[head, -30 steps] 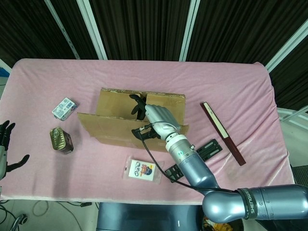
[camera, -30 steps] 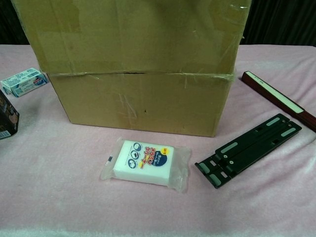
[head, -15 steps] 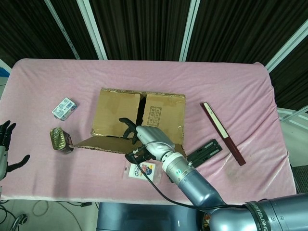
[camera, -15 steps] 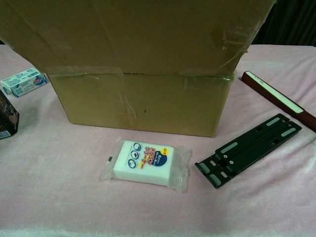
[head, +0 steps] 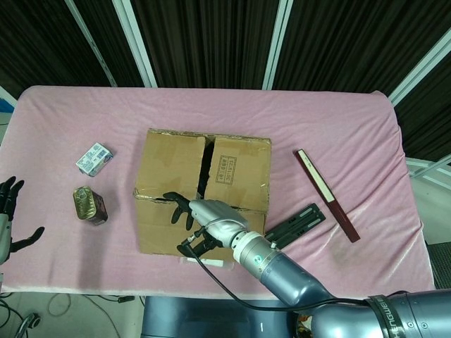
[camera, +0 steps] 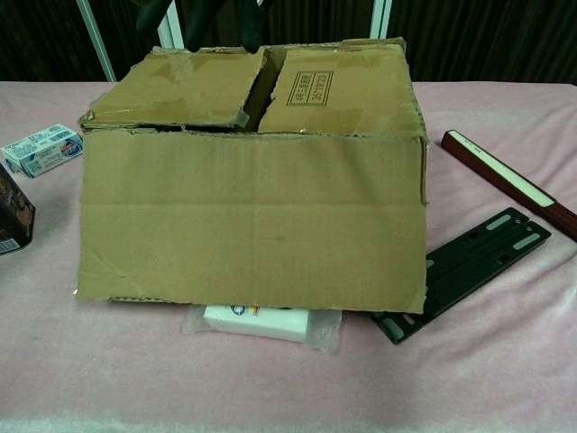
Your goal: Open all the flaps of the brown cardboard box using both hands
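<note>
Head view: right hand [head: 204,215], fingers spread and holding nothing, hovers over the box's [head: 204,172] folded-down near flap [camera: 252,225]. Two inner flaps likely come next.

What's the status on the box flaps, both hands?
Right hand over the near flap, now folded down front. Left hand idle over the table's left side, open. Brown cardboard box: two inner flaps shut. White packet under the flap.

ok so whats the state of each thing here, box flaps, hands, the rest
box: front flap folded down, two inner flaps flat over the top
right hand: over the front flap, holding nothing
left hand: over the table's left side, fingers apart
tin: upright, lid on
white packet: sealed, partly under the front flap
black stand: folded flat
</note>
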Motion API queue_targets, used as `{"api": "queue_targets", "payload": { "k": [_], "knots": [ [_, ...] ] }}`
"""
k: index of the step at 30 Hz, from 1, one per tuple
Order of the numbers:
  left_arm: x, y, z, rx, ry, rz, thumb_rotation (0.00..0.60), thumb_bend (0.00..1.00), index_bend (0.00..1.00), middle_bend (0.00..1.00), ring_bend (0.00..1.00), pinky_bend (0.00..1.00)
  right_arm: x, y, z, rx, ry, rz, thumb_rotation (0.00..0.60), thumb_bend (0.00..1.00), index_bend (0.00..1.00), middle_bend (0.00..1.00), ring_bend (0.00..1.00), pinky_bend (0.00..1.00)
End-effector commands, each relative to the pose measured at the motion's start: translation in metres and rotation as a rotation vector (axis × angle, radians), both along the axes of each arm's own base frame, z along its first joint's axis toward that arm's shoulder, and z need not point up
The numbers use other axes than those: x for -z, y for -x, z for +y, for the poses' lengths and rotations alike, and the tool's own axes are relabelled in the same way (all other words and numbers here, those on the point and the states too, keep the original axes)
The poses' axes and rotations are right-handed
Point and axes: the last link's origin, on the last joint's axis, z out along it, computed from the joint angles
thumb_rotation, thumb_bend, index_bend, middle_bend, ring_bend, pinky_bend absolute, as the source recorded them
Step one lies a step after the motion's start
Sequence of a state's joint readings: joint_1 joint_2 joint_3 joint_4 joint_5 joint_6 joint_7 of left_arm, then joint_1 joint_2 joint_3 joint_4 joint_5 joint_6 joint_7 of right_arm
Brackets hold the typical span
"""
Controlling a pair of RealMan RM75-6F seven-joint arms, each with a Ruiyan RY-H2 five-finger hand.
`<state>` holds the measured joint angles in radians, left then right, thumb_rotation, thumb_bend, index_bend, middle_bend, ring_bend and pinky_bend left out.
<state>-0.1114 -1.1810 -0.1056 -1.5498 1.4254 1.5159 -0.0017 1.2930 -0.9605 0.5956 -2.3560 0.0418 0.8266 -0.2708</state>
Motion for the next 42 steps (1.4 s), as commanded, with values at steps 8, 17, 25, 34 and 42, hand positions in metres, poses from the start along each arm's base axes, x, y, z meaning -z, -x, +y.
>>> {"api": "queue_targets", "payload": {
  "k": [8, 17, 25, 34, 42],
  "knots": [
    [-0.001, -0.013, 0.003, 0.043, 0.039, 0.063, 0.6, 0.17, 0.0, 0.0, 0.0, 0.0, -0.018, 0.094, -0.025, -0.006, 0.353, 0.203, 0.6, 0.39, 0.0, 0.21, 0.26, 0.33],
    [-0.004, -0.054, 0.033, 0.128, 0.186, 0.173, 0.6, 0.18, 0.0, 0.0, 0.0, 0.0, -0.061, 0.234, -0.013, 0.071, 0.822, 0.545, 0.6, 0.39, 0.0, 0.06, 0.02, 0.24],
    [0.001, -0.126, 0.083, 0.292, 0.397, 0.327, 0.6, 0.47, 0.02, 0.0, 0.0, 0.0, -0.07, 0.316, 0.014, 0.231, 0.896, 0.609, 0.6, 0.39, 0.0, 0.06, 0.01, 0.24],
    [0.021, -0.198, 0.13, 0.461, 0.561, 0.52, 0.6, 0.72, 0.05, 0.04, 0.01, 0.1, -0.07, 0.328, 0.012, 0.241, 0.912, 0.57, 0.6, 0.39, 0.0, 0.06, 0.01, 0.24],
    [0.052, -0.247, 0.155, 0.569, 0.651, 0.612, 0.6, 0.77, 0.15, 0.17, 0.12, 0.18, -0.07, 0.333, 0.009, 0.268, 0.916, 0.531, 0.6, 0.39, 0.0, 0.06, 0.01, 0.24]
  ]
}}
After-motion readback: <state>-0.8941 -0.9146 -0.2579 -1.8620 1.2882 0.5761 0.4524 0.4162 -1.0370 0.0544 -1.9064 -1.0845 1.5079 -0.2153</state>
